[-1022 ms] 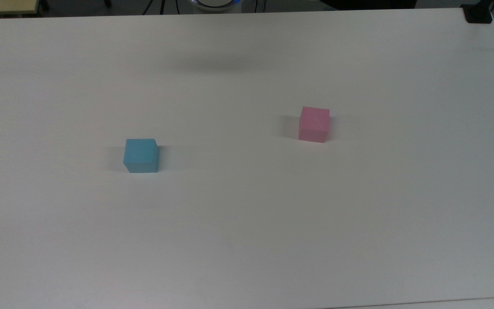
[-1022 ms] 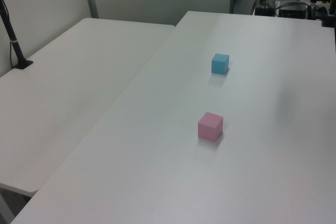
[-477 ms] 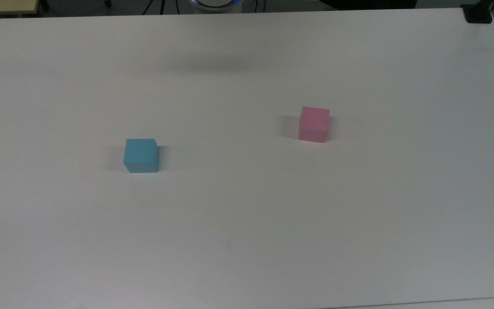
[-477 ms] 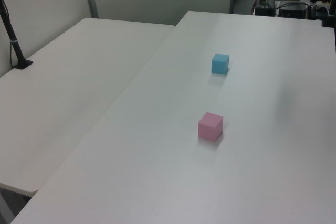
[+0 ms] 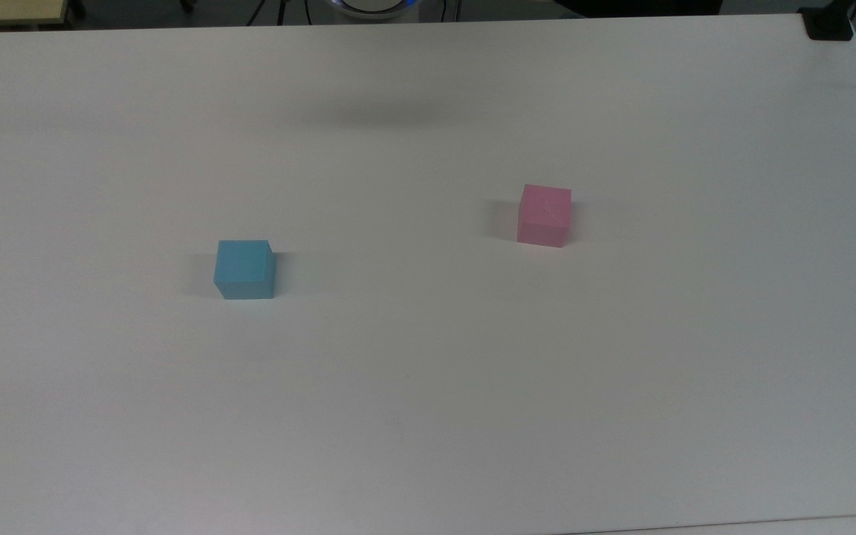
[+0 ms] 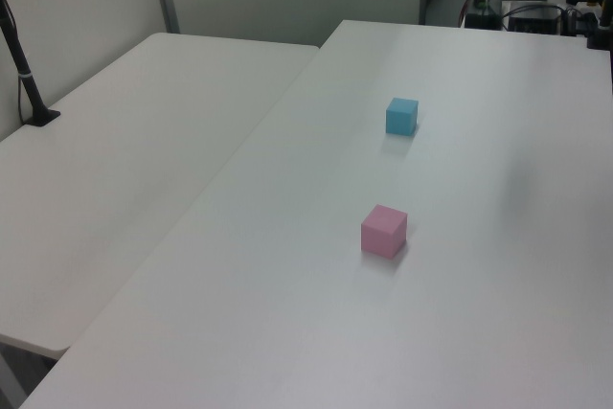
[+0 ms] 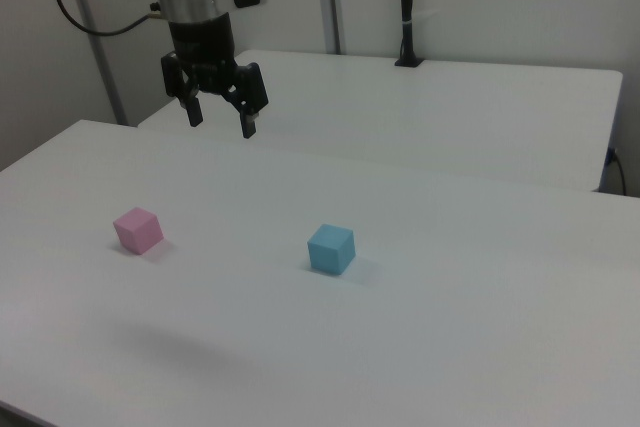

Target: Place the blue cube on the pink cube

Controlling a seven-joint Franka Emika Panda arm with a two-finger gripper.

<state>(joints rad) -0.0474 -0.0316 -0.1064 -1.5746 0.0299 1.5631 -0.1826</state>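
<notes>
The blue cube [image 5: 244,269] [image 6: 401,115] [image 7: 331,248] rests on the white table, in the top view's left half. The pink cube [image 5: 544,215] [image 6: 384,231] [image 7: 137,229] stands apart from it, to the top view's right. In the right view my gripper [image 7: 219,122] hangs open and empty well above the table, up and to the left of the blue cube, nearer the pink cube's side. Nothing is between its fingers [image 7: 246,119].
A second white table [image 6: 124,160] [image 7: 470,107] adjoins the work table. A black pole on a clamp [image 6: 27,93] [image 7: 406,7] stands at its far edge. Cables and equipment [image 6: 536,7] sit past the table's end in the left view.
</notes>
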